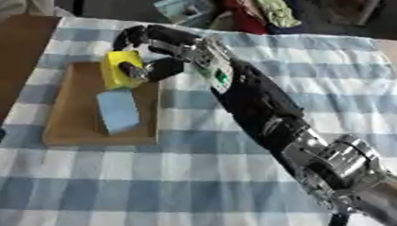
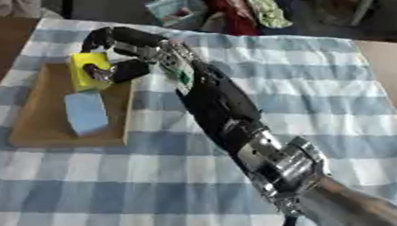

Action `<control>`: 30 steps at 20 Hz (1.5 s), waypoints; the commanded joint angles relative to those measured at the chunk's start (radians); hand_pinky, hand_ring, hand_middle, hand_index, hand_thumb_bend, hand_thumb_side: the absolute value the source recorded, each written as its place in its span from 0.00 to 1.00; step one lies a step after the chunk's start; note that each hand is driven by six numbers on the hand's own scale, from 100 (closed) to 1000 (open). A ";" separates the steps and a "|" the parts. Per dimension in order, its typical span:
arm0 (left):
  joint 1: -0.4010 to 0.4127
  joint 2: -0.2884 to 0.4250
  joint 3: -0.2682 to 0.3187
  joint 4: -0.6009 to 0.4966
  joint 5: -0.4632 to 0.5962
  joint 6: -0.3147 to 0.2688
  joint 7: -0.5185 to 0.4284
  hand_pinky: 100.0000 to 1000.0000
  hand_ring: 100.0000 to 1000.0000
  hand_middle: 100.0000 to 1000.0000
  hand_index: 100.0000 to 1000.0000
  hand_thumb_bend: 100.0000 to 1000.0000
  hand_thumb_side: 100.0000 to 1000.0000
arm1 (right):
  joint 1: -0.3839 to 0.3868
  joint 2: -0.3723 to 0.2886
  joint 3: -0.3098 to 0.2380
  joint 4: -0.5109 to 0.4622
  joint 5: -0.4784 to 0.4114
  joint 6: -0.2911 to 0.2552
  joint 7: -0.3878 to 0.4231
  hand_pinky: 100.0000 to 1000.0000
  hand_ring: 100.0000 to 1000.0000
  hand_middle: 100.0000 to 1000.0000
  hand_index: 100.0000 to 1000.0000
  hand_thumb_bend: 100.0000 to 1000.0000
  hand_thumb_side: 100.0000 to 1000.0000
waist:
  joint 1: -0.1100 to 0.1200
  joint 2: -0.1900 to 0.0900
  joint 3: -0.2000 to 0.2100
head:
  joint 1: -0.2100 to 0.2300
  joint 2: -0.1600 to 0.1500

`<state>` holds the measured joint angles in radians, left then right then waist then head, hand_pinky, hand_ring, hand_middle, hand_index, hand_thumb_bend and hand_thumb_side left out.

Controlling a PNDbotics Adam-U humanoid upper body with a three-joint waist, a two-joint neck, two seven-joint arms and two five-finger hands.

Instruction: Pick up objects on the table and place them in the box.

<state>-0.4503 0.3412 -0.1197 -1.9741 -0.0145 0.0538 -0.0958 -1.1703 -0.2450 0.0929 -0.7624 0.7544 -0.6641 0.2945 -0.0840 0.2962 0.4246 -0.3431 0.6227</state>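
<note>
Two eye views, nearly the same shot, but the right eye view showed more of the arm's shiny silver wrist end at the bottom, while the left eye view put the box [image 1: 74, 124] further from the frame's left edge. Only the right hand [image 1: 163, 54] was visible, reaching in from the lower right across the blue-and-white checked tablecloth [image 1: 113, 184]. Its black fingers were curled over the far end of the box with the thumb [image 1: 132, 70] against a yellow block [image 1: 117, 65], so it looked like it was pinching that block. The block looked spongy, squarish and bright. Just below it, inside the same shallow brown box, lay a pale blue block [image 1: 117, 110], thick and cube-like with soft edges. The box looked like plain cardboard or wood, low walled, sitting on the table's left side.
</note>
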 commanded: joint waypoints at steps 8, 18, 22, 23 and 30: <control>-0.015 0.014 0.004 -0.017 0.001 0.000 -0.002 0.55 0.51 0.48 0.66 0.58 0.06 | -0.030 -0.024 0.004 -0.044 -0.055 0.007 0.025 0.79 0.86 0.85 0.83 0.06 0.82 | 0.011 -0.021 -0.007 | 0.002 -0.013; -0.011 0.020 0.008 -0.015 -0.002 0.000 0.001 0.55 0.51 0.48 0.66 0.58 0.06 | -0.040 -0.047 0.011 -0.076 -0.103 0.011 0.026 0.79 0.86 0.86 0.84 0.10 0.78 | 0.012 -0.023 -0.024 | 0.012 -0.014; -0.005 0.025 0.013 -0.012 -0.005 0.001 0.007 0.55 0.51 0.48 0.66 0.58 0.06 | -0.041 -0.078 0.023 -0.116 -0.165 0.013 0.027 0.79 0.86 0.87 0.84 0.11 0.75 | 0.016 -0.028 -0.047 | 0.025 -0.013; -0.003 0.027 0.014 -0.009 -0.006 0.002 0.009 0.55 0.51 0.48 0.66 0.58 0.06 | -0.039 -0.087 0.027 -0.127 -0.184 0.015 0.028 0.79 0.86 0.87 0.84 0.11 0.75 | 0.017 -0.030 -0.055 | 0.030 -0.012; 0.021 0.036 0.032 0.012 -0.018 0.005 0.038 0.55 0.52 0.49 0.66 0.59 0.05 | 0.001 -0.170 0.060 -0.243 -0.386 0.059 0.045 0.76 0.84 0.85 0.84 0.05 0.69 | 0.034 -0.041 -0.132 | 0.071 0.001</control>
<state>-0.4224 0.3525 -0.1007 -1.9555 -0.0276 0.0593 -0.0668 -1.1509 -0.3745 0.1497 -0.9630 0.4133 -0.6170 0.3384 -0.0574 0.2795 0.2870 -0.2810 0.6230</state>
